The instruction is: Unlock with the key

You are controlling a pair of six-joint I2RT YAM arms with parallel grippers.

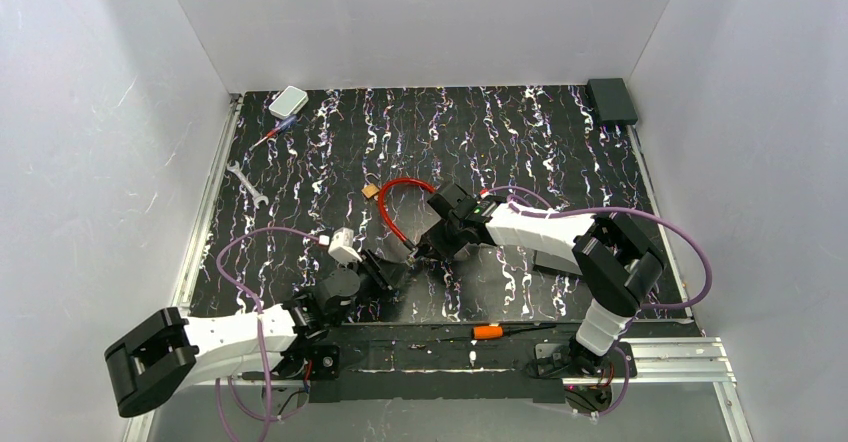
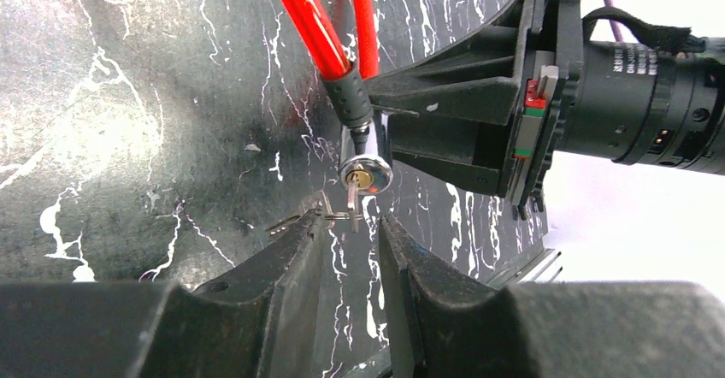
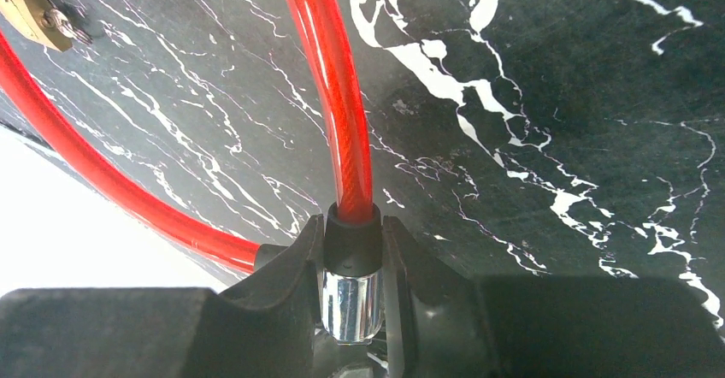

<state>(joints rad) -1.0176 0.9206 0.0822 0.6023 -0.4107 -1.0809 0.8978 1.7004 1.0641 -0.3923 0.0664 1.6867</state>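
1. The key [image 2: 352, 197] sits with its blade in the keyway of the chrome lock barrel [image 2: 366, 175], near the middle of the tabletop [image 2: 128, 96], slightly toward the near edge.
2. Its long axis runs from the barrel face toward the left gripper [image 2: 350, 224], the nearer one. The key's head lies between the fingertips.
3. The left gripper is released, its jaws apart on either side and not pinching the key.
4. The right gripper [image 3: 352, 254] is clenched on the barrel, where the red cable [image 3: 338, 96] enters it.

White walls [image 1: 420, 22] close in the desk [image 1: 560, 152] on three sides. Its top is black with white veining, with metal rails [image 1: 202, 237] along both side edges.
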